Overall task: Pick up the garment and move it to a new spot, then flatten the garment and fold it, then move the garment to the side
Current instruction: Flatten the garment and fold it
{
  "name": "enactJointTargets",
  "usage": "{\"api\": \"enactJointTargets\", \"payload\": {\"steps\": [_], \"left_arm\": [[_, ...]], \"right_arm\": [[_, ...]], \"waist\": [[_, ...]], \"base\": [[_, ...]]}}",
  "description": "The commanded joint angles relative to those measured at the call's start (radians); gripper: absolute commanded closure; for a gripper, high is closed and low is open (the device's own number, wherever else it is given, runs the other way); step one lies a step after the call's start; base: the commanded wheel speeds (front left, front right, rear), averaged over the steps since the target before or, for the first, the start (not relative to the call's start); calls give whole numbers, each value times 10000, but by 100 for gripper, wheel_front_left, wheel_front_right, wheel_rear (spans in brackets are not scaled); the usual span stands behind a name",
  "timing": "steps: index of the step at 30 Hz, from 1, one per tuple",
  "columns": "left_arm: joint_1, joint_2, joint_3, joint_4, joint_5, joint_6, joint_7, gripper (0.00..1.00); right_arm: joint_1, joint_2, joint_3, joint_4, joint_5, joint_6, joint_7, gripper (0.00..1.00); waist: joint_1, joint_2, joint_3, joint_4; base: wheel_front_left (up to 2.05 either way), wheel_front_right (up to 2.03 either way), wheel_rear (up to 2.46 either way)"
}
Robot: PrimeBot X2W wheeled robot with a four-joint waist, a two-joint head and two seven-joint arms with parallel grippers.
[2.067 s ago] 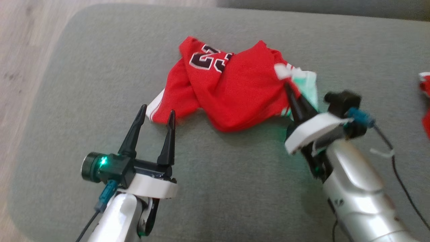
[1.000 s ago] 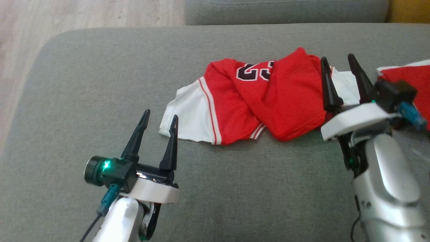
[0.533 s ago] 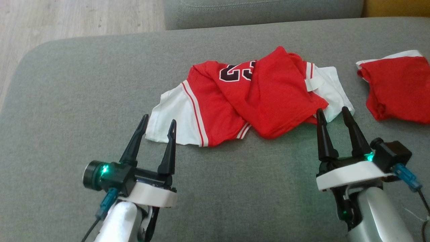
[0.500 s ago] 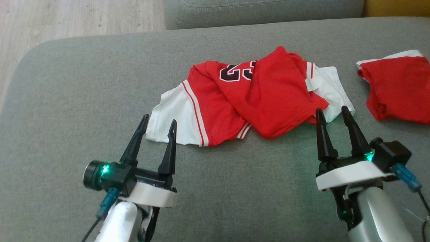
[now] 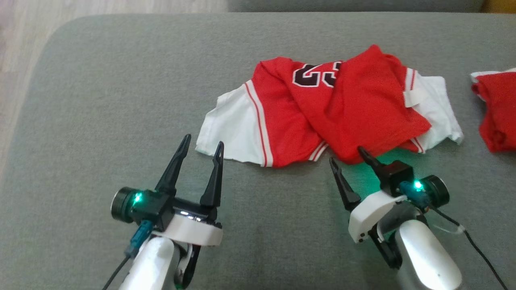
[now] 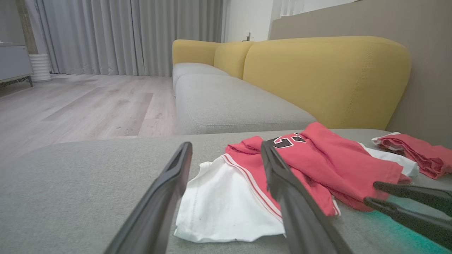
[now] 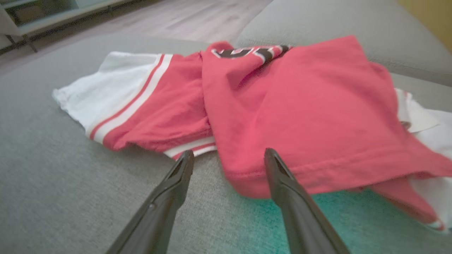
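Grey upholstered sofa seat [image 5: 121,100] carries the work. A yellow backrest [image 6: 328,77] and pale wood floor [image 6: 88,106] lie beyond it.

**Subject.** The red jersey [image 5: 363,108] lies crumpled on the far half of the seat, right of centre. Its body is folded over itself, so the dark number is half covered. A white sleeve [image 5: 231,121] spreads flat at its left end.

**Fingers.** The left fingers [image 5: 213,175] are spread wide and empty, with their tips just short of the sleeve's near edge. The right fingers [image 5: 343,183] are likewise spread and empty, aimed at the near red fold [image 5: 354,151].

**Handling, as judged.**
- The fabric looks light, limp and thin, with no stiffness and nothing fragile.
- It should sag from any single hold, and the stacked layers may slide over one another.
- The coarse upholstery will likely drag at the cloth, so lifting seems safer than pulling.
- The best holds appear to be the sleeve's stitched edge on the left and the hemmed fold on the right.
- A pinch should take one layer only, or the fold may come up with it.

**Surroundings.**
- A second red garment [image 5: 498,108] lies at the right edge, apart from the jersey, and should stay out of any sweep.
- The right arm's cable [image 5: 479,249] trails on the seat behind the wrist.
- Nothing stands between the fingers and the jersey.
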Motion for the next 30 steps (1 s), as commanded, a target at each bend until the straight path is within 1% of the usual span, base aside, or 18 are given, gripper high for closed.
{"api": "enactJointTargets", "payload": {"steps": [1,7,8,9,10,15,20,25,27,30], "left_arm": [[-503,-2,259,-292,37,5,-93,0],[-546,-40,246,-256,12,13,-93,0],[-543,-44,245,-249,13,13,-93,0],[-536,-48,245,-238,13,12,-93,0],[-527,-51,249,-225,12,12,-93,0],[-424,-61,341,-157,15,50,-93,0],[-279,-68,438,-191,14,69,-93,0],[-155,-75,478,-226,-5,81,-93,0],[-128,-78,468,-220,-12,77,-93,0],[-123,-81,446,-244,-29,63,-93,0]], "right_arm": [[-464,9,230,-55,-234,-9,38,0],[-944,3,-158,961,-901,-9,-79,0],[-1005,4,-246,1090,-1018,-9,-114,35],[-1061,6,-337,1195,-1089,-9,-163,89],[-1115,9,-416,1264,-1142,-9,-231,100],[-1314,21,-623,1181,-1153,-9,-521,100],[-1582,27,-551,320,-918,-9,-539,100],[-2229,13,52,-882,-519,-9,-153,100],[-2722,-82,437,-1283,-282,-9,81,100],[-3753,-306,1129,-1556,141,-9,497,100]], "waist": [[-1,0,117,198],[-1,0,170,419],[-1,0,161,433],[-1,0,143,443],[-1,0,117,444],[-1,0,-174,307],[-1,0,-525,60],[-1,0,-756,-129],[-1,0,-824,-141],[-1,0,-918,-20]], "base": [[0,0,0],[0,0,0],[0,0,0],[0,0,0],[0,0,0],[0,0,0],[0,0,0],[0,0,0],[0,0,0],[0,0,0]]}}
